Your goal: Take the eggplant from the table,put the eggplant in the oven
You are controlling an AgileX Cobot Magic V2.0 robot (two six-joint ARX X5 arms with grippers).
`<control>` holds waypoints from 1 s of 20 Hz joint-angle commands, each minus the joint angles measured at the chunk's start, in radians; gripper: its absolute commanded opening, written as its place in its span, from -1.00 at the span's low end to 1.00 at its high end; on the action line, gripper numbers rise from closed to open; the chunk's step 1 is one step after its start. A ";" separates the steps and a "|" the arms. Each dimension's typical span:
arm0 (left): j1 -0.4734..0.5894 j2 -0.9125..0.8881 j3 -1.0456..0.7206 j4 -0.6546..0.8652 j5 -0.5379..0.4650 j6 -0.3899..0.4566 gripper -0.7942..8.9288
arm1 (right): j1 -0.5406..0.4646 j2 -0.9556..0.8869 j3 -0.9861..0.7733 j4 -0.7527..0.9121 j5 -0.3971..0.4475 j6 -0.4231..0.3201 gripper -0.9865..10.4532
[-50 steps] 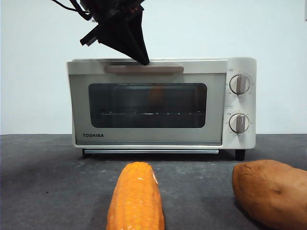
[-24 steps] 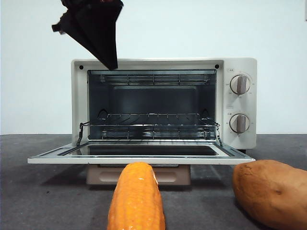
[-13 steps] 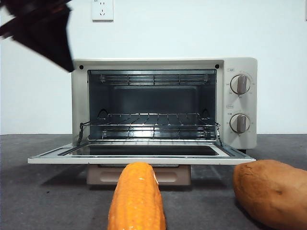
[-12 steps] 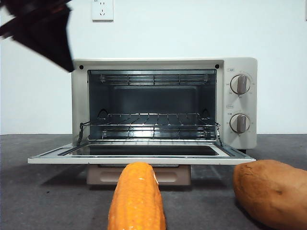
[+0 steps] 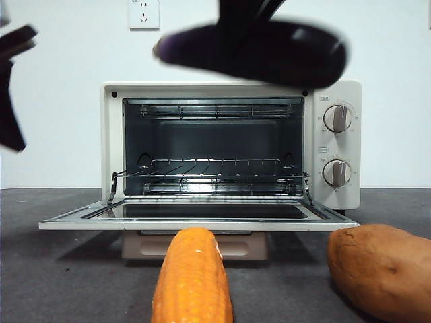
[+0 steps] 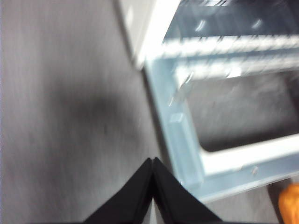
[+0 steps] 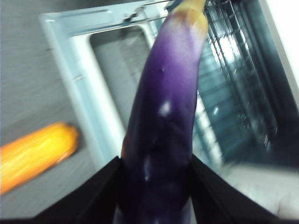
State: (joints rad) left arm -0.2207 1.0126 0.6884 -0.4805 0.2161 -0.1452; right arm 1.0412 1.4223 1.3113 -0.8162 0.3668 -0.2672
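Note:
A long dark purple eggplant (image 5: 256,50) hangs level in the air above the front of the oven (image 5: 337,195), with my right gripper (image 7: 156,186) shut on it; the right wrist view shows the eggplant (image 7: 163,116) between the jaws over the lowered door. The oven door (image 5: 199,217) lies flat open and the wire rack (image 5: 212,175) inside is bare. My left gripper (image 6: 153,161) is shut on nothing, off the oven's left side above the table (image 6: 60,116); it shows as a dark shape (image 5: 10,101) at the left edge of the front view.
An orange-yellow corn cob (image 5: 192,279) lies on the table in front of the open door. A brown sweet potato (image 5: 380,269) lies at the front right. The oven's two knobs (image 5: 335,118) are on its right panel.
The oven door went from shut to fully lowered. The left gripper withdrew from the handle to the far left. The right gripper has come in from above carrying the eggplant.

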 commanded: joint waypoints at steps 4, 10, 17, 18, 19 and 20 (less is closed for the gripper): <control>0.045 0.006 -0.024 0.039 0.077 -0.029 -0.82 | -0.074 0.182 0.012 0.280 0.004 -0.225 -0.62; 0.046 0.006 -0.024 0.055 0.097 -0.029 -0.82 | -0.124 0.330 0.013 0.456 0.138 -0.424 -0.58; 0.046 0.006 -0.024 0.056 0.099 -0.028 -0.82 | -0.170 0.420 0.013 0.546 0.185 -0.441 -0.32; 0.046 0.006 -0.024 0.057 0.099 -0.028 -0.82 | -0.169 0.429 0.013 0.548 0.186 -0.436 -0.30; 0.046 0.006 -0.024 0.058 0.099 -0.028 -0.82 | -0.171 0.430 0.013 0.547 0.185 -0.422 -0.29; 0.046 0.006 -0.024 0.058 0.099 -0.028 -0.82 | -0.171 0.430 0.013 0.547 0.182 -0.413 -0.29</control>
State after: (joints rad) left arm -0.1741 1.0126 0.6617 -0.4301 0.3126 -0.1719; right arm 0.8619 1.8275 1.3113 -0.2771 0.5491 -0.7006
